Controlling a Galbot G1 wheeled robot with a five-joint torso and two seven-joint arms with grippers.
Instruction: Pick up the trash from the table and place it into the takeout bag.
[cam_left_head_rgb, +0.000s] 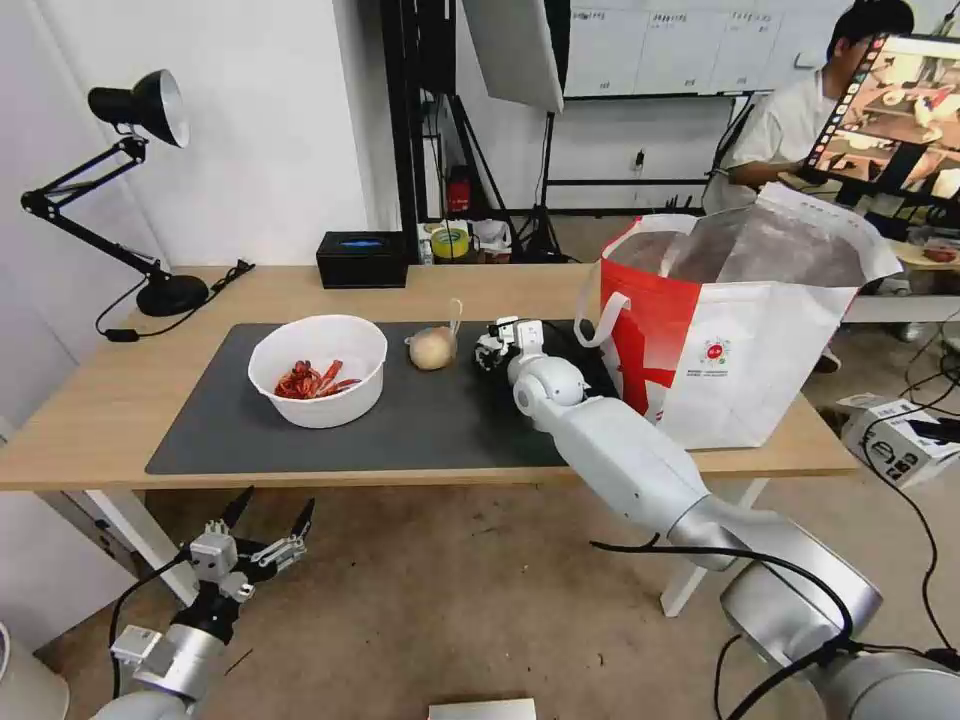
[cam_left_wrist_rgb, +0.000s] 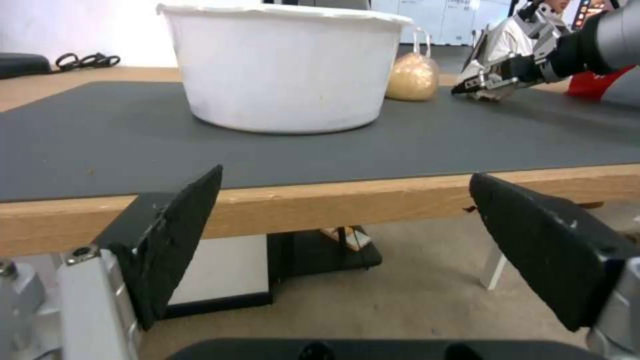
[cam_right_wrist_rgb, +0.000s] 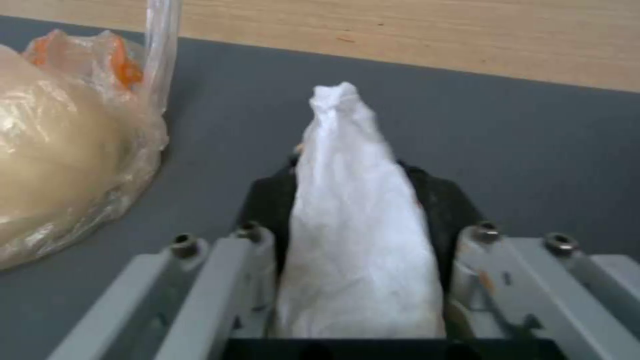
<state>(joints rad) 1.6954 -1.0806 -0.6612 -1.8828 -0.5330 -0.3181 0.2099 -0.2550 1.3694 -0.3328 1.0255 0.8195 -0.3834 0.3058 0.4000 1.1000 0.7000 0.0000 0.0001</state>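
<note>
The right gripper (cam_right_wrist_rgb: 360, 210) fingers are closing on the crumpled tissue (cam_right_wrist_rgb: 357, 200) on the mat; next a lift toward the takeout bag (cam_left_head_rgb: 740, 340) at 3 o'clock, while the left gripper (cam_left_head_rgb: 268, 520) waits below the tabletop (cam_left_head_rgb: 100, 400), fingers wide

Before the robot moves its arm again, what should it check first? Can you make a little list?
1. Tissue held tight: the right gripper is still closing on the crumpled white tissue, which is between its pads. Not yet.
2. Nothing else caught: the tan bagged lump lies beside the gripper, apart from the pads. Ok.
3. Takeout bag ready: it stands upright on the table with its mouth open. Ok.
4. Room inside the bag: its bottom is hidden. Cannot tell.
5. Left gripper out of the way: it is open, below the table edge, near the white bowl side. Ok.
</note>
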